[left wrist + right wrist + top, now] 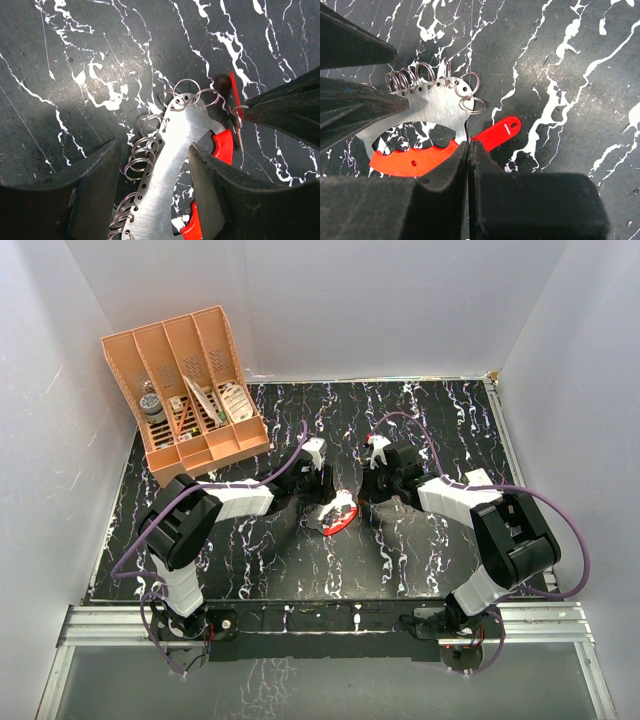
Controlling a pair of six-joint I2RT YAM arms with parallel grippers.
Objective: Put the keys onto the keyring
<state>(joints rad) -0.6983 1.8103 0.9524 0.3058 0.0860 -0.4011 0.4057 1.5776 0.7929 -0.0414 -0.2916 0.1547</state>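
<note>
Left hand [324, 504], top view: out over mid desk [250, 560], part open over the keyring [342, 512], which lies between the two hands. Right hand [360, 496] meets it from the other side. Orange organizer [212, 448] sits back left w/ four slots: round dark cylinder [152, 406] in the leftmost, thin pen-like sticks [200, 398] in the middle ones, pale tag [237, 400] in the rightmost.

Left wrist cam: its fingers [95, 195] bracket the keyring's ringed steel edge, one each side.

Right wrist cam: right hand pinched shut on the red key [502, 129], whose head is near the keyring's end.
</note>
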